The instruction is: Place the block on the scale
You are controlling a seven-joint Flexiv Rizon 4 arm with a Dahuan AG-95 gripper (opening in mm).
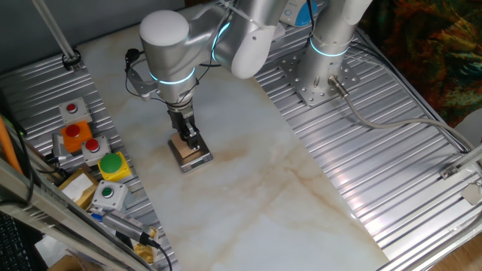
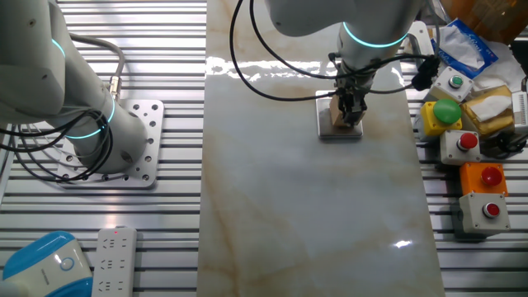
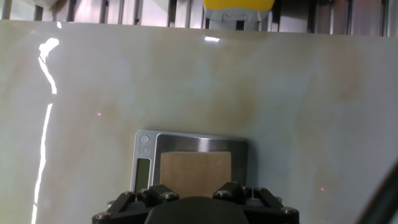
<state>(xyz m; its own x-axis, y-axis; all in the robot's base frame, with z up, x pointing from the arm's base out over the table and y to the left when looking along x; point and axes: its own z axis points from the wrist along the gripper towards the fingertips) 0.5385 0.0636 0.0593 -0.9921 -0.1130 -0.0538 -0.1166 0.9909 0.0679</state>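
Observation:
The scale (image 1: pixel 193 159) is a small flat square device with a silver top, lying on the marble table. It also shows in the other fixed view (image 2: pixel 339 132) and in the hand view (image 3: pixel 148 163). The block (image 1: pixel 179 145) is a tan wooden cube resting on the scale's top plate, seen too in the other fixed view (image 2: pixel 336 116) and the hand view (image 3: pixel 196 173). My gripper (image 1: pixel 188 140) points straight down with its fingers at the block's sides, shut on it. In the other fixed view the gripper (image 2: pixel 353 114) covers the block's right part. In the hand view the fingertips are hidden.
Grey, orange and yellow boxes with red and green push buttons (image 1: pixel 92 147) stand on the ribbed metal beside the marble, also in the other fixed view (image 2: pixel 467 144). A yellow button box (image 3: pixel 239 7) shows at the hand view's top. The arm's base (image 1: pixel 325 79) is bolted at the far side.

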